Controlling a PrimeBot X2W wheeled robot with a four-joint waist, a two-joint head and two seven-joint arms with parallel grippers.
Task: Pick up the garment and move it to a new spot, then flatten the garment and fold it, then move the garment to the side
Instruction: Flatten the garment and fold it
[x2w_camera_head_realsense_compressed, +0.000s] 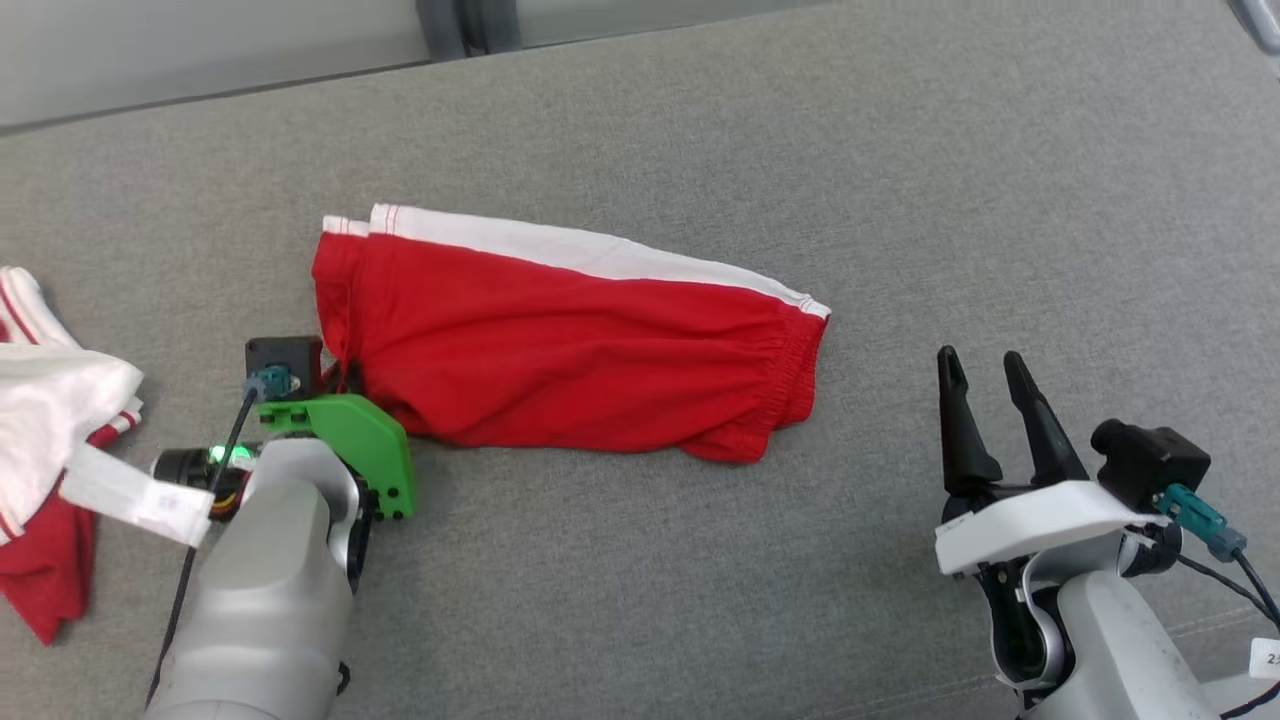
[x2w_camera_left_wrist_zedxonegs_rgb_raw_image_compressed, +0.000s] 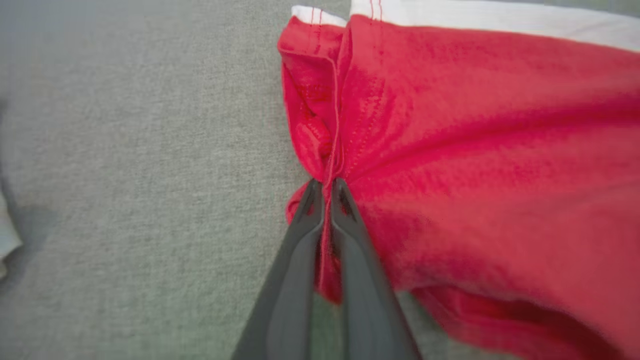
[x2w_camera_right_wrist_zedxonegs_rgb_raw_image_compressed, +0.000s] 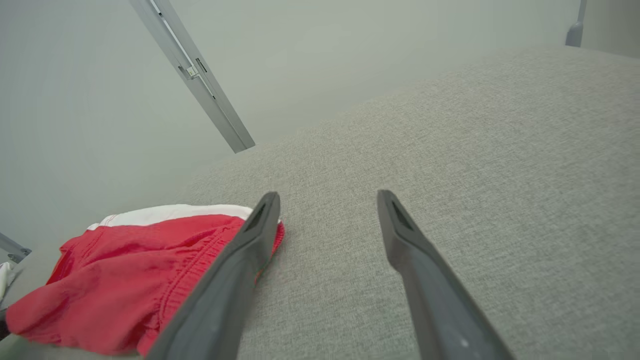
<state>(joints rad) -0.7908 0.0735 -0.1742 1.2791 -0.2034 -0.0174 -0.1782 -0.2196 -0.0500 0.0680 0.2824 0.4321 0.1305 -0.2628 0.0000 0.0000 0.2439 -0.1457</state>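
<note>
white tag (x2w_camera_head_realsense_compressed: 1268, 658) by the right arm starts with "2"; rest cut off.

The left gripper (x2w_camera_left_wrist_zedxonegs_rgb_raw_image_compressed: 327, 187) carries a green bracket (x2w_camera_head_realsense_compressed: 360, 445), the right gripper (x2w_camera_head_realsense_compressed: 980, 362) a white bracket (x2w_camera_head_realsense_compressed: 1030, 520), with seemingly teal cable plugs (x2w_camera_head_realsense_compressed: 1195, 510).

The shorts (x2w_camera_head_realsense_compressed: 570, 340) in the middle of the frame are bright red, with a white band along their upper edge sewn in red stitching. They lie on a plain heather-grey woven surface (x2w_camera_head_realsense_compressed: 900, 150). At the left edge a crumpled garment (x2w_camera_head_realsense_compressed: 50, 420) is white and red with thin red stripes, and beside it the wrist mount (x2w_camera_head_realsense_compressed: 365, 440) is vivid green.
</note>
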